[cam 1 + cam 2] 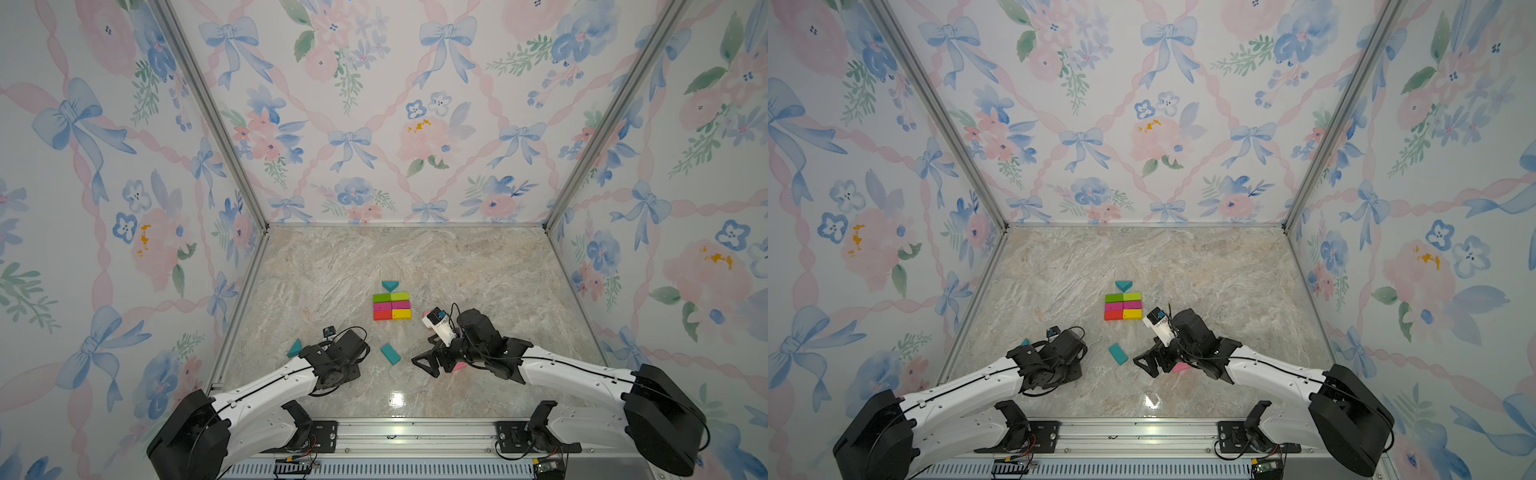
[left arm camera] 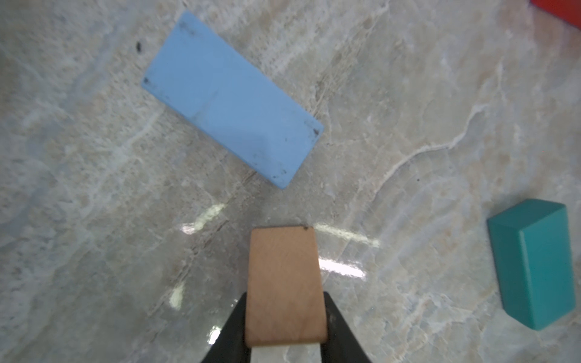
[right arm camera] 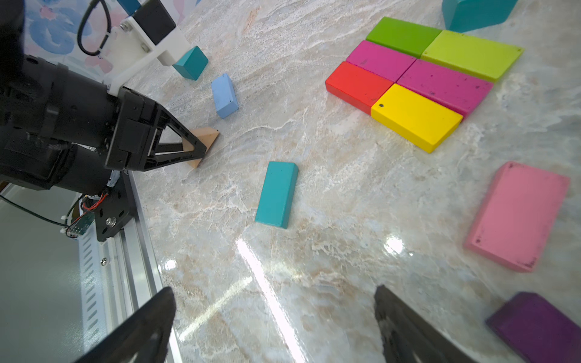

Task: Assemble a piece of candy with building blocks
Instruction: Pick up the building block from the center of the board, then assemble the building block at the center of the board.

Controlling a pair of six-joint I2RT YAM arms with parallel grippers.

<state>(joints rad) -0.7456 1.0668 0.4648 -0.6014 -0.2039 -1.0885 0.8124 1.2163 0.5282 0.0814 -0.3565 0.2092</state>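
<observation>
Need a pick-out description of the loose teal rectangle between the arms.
Start at the six-block coloured grid on the marble tabletop. Nearer the robot, between the left arm and right arm, lies a flat teal rectangular block, alone and askew. The other teal blocks are triangular wedges.

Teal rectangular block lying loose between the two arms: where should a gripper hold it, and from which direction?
Probably across its two long sides at mid-length, coming straight down. The teal block lies alone on the table, with its long faces parallel and clear of everything else. It sits at a slant to the table edge, so the wrist would have to turn to match.
</observation>
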